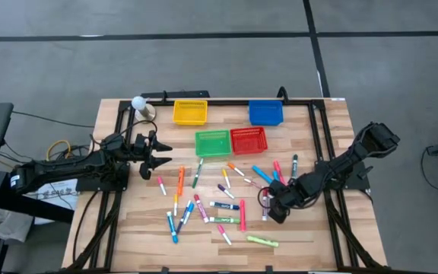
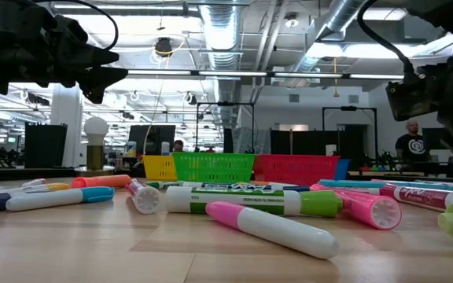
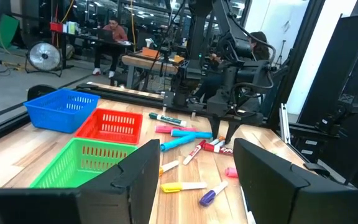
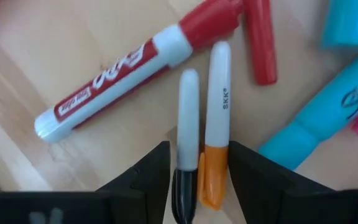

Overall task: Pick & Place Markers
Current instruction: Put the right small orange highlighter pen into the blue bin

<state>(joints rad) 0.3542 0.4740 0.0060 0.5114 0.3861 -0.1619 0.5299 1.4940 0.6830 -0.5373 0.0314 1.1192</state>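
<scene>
Only the right wrist view shows what sits between the right gripper (image 4: pixel 194 163) fingers: an orange-capped white marker (image 4: pixel 214 121) and a black-capped one (image 4: pixel 187 134), clamped side by side, beside a red marker (image 4: pixel 132 65). From above, that arm reaches down among the scattered markers (image 1: pixel 219 205); the left gripper (image 1: pixel 160 154) hovers open near the green basket (image 1: pixel 212 142)

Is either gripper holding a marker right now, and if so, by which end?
The right gripper has two slim markers between its fingers: the orange-capped marker and the black-capped marker, both at their cap ends. The left gripper holds nothing.
</scene>
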